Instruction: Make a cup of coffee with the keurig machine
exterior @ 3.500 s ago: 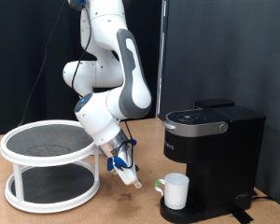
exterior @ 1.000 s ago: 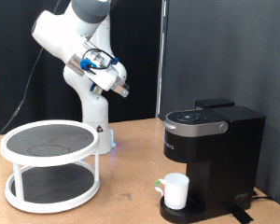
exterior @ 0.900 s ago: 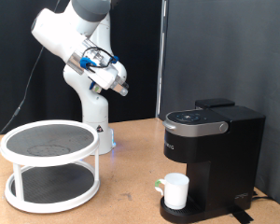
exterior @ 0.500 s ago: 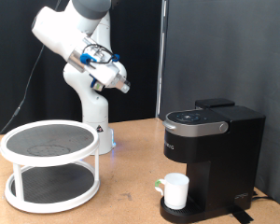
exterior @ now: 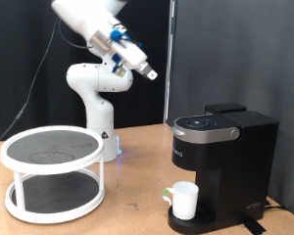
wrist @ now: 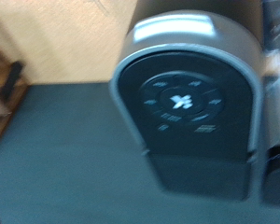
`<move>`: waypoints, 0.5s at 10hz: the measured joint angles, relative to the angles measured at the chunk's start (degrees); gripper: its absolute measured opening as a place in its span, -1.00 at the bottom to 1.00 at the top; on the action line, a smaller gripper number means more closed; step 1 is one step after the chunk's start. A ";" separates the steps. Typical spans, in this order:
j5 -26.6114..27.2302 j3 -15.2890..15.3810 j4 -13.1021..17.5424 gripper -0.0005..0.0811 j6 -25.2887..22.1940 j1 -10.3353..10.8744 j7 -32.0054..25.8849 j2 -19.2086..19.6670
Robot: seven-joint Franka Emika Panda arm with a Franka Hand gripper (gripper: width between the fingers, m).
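The black keurig machine [exterior: 225, 162] stands on the table at the exterior view's right, its lid down. The white cup [exterior: 184, 201] stands on the drip base under the brew head, handle towards the exterior view's left. My gripper [exterior: 149, 72] is high in the air, up and to the left of the machine, pointing down towards it. Nothing shows between its fingers. The wrist view is blurred and shows the machine's rounded top [wrist: 189, 103] with its ring of buttons from above. The gripper's fingers do not show there.
A white two-tier round rack [exterior: 51, 176] with dark shelves stands on the table at the exterior view's left. The robot's white base [exterior: 100, 108] rises behind it. A black curtain hangs behind the machine.
The arm rose from low beside the rack to high up. In the last half second the gripper swung right and upward, towards the space above the machine. The cup and machine have not moved.
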 joint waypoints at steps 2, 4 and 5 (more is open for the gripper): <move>-5.40 3.01 4.35 0.81 -0.87 0.10 5.37 1.84; -7.49 5.11 7.84 0.81 -0.88 0.09 9.24 4.08; -7.41 5.07 7.63 0.81 -0.88 0.08 9.11 4.05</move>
